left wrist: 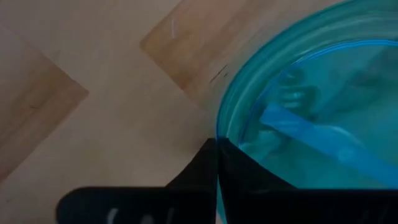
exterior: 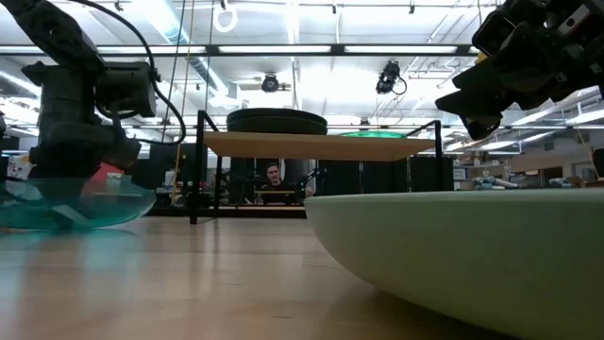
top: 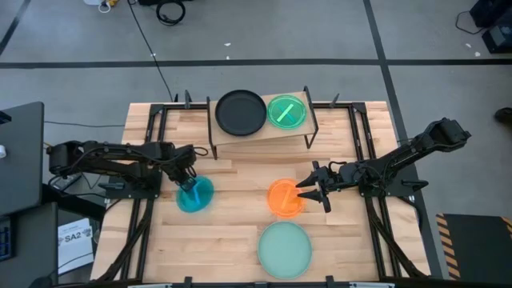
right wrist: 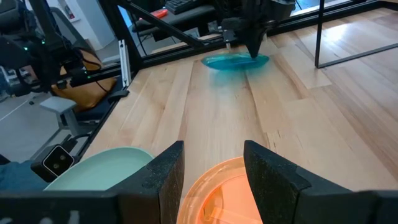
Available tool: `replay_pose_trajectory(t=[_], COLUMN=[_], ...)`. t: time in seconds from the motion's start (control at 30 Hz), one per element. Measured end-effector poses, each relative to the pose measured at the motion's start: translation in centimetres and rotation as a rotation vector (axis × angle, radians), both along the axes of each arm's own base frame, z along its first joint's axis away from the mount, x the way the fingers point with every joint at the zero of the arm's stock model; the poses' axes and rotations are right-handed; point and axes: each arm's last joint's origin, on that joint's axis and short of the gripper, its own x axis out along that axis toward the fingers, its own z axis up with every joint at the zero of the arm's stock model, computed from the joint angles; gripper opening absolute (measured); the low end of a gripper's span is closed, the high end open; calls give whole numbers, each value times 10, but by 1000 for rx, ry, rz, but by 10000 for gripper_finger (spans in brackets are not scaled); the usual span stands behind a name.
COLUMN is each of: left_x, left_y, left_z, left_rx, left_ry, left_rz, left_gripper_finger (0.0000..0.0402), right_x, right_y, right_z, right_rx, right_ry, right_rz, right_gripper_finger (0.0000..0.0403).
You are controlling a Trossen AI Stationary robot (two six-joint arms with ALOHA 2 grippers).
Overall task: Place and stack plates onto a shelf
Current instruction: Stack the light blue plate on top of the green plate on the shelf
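A translucent blue plate (top: 194,194) lies on the left of the table, and my left gripper (top: 190,182) is shut on its rim. My right gripper (top: 308,190) hangs open above the right edge of the orange plate (top: 283,198), well off the table in the low view (exterior: 477,118). The orange plate (right wrist: 214,186) shows between its fingers. The large mint plate (top: 285,250) lies flat near the table's near edge. A black plate (top: 240,112) and a green translucent plate (top: 286,112) rest on the shelf (top: 260,142). My left gripper holds the blue plate by its rim (left wrist: 225,127) on the plate's far-left side. One finger (left wrist: 196,171) is outside the rim; the other shows through the plate wall, inside. The fingers come from above, pointing down. Whether the plate (exterior: 66,203) is clear of the table I cannot tell.
The shelf stands on thin black legs (exterior: 196,179) at the table's far middle. Black frame rails (top: 152,160) run along both table sides. Bare wood lies between the blue and orange plates. A person (exterior: 274,179) sits beyond the table.
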Motion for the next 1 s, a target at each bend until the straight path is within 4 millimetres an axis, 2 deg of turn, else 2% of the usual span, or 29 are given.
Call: replay_pose_trajectory(t=[0.23,0.43,0.73,0.9,1.0], left_x=[4,11,22,35,45], left_y=[-1,-2,-17,-27,-31], left_z=[1,4,14,22,28], left_rx=[-81,-104,-119,-103,-48], left_ry=[-53,-130,-262,-395,-502], left_rz=[37,70,52,56,133], left_gripper_finger=[6,6,5,5,5], right_x=[0,0,1,2,2], right_y=[0,0,-2,-6,-9], right_z=[0,0,3,9,15], right_rx=[9,99,138,142,163], right_ry=[1,13,-14,-95,-162], right_rz=[-2,-34,-122,-231,-332], right_gripper_finger=[172,172,172,172,172])
